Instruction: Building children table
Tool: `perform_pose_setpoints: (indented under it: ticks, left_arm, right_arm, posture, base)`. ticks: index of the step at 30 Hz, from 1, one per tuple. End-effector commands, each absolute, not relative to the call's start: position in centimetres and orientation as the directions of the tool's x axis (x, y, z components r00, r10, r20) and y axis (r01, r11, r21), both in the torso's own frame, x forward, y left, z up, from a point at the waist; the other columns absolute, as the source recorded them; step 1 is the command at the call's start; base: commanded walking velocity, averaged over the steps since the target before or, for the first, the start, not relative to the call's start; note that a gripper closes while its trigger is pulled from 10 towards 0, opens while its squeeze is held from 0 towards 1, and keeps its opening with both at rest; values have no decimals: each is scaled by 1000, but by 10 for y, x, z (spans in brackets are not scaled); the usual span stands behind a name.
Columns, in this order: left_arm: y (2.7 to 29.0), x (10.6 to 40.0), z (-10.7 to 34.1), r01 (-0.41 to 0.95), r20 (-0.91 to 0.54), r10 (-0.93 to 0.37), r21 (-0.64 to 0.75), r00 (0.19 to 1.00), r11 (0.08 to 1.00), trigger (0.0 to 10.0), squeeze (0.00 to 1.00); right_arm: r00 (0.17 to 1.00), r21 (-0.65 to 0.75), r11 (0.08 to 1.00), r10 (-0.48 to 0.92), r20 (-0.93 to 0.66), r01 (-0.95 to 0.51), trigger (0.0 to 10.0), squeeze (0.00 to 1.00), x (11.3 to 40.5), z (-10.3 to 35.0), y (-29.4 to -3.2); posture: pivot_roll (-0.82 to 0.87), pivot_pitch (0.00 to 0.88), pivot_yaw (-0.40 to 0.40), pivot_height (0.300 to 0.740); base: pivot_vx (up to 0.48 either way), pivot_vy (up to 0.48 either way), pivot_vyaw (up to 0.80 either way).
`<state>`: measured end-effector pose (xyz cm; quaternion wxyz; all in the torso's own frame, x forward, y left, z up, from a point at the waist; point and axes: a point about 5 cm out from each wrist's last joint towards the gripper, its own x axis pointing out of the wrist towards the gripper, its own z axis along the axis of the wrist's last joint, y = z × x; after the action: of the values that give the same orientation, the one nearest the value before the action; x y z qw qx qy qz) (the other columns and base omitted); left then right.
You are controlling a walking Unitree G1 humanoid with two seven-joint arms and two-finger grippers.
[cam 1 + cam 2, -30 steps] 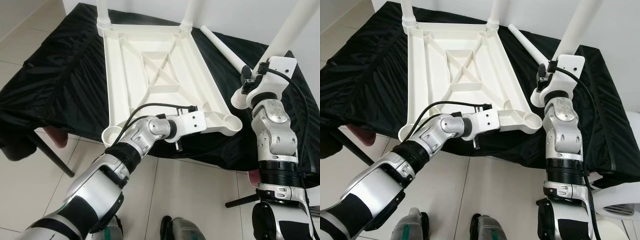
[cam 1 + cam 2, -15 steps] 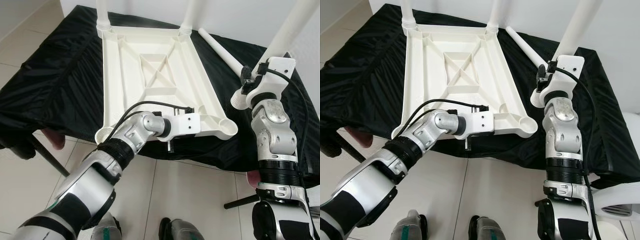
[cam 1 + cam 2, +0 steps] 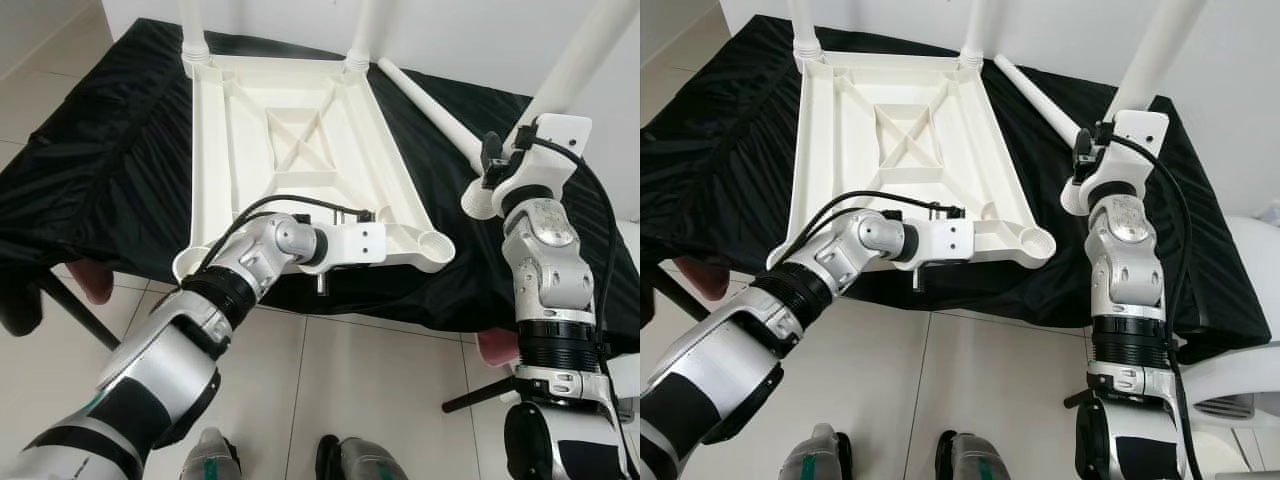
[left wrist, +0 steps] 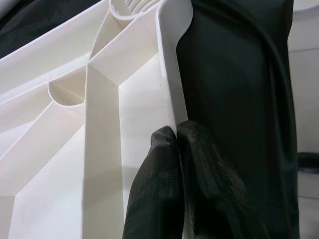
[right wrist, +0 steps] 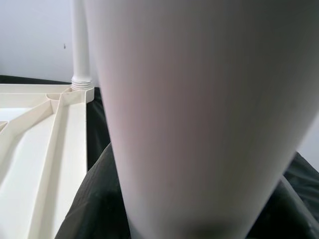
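A white plastic table top lies upside down on a black-draped surface. Two white legs stand in its far corners. Both near corner sockets hold nothing. My left gripper is shut on the near rim, close to the right-hand socket. On the right, my right gripper is shut on a thick white leg that slants up and away above the cloth. That leg looms large in the right wrist view. Another loose leg lies on the cloth between the top and my right arm.
The draped surface ends just in front of the table top's near rim, with tiled floor below. A white plastic chair stands at the lower right. A dark red object sits under the left edge. My feet are close to the surface.
The table top, with my left gripper on its rim, sits further left in the picture, and the view has shifted a little too. My right arm and its leg have held still.
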<state>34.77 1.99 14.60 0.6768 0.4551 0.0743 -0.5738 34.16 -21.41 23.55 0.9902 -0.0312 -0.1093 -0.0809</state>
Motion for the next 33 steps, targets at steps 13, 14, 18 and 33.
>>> perform_pose_setpoints:
  ticks: [13,14,18,33]
  left_arm:
    - [84,349,96,936,-842,-445,350,307,-17,10000,1000]
    - [84,349,96,936,-842,-445,350,307,-17,10000,1000]
    - [67,351,112,930,-781,-539,368,314,8,10000,0]
    - [-24,333,187,923,-391,-874,356,289,146,10000,0]
  right_arm:
    - [957,-39,984,-158,241,173,10000,0,341,239,-216]
    - [957,-39,984,-158,241,173,10000,0,341,239,-216]
    - [958,-42,983,-161,239,176,10000,0,339,239,-217]
    - [974,-8,1000,3,227,-1,10000,0,337,231,-197]
  posture:
    - [56,108,-91,740]
    - [56,108,-91,740]
    - [51,110,-89,740]
    - [56,99,-110,740]
  base:
    - [0,0,0]
    - [0,0,0]
    - [0,0,0]
    - [0,0,0]
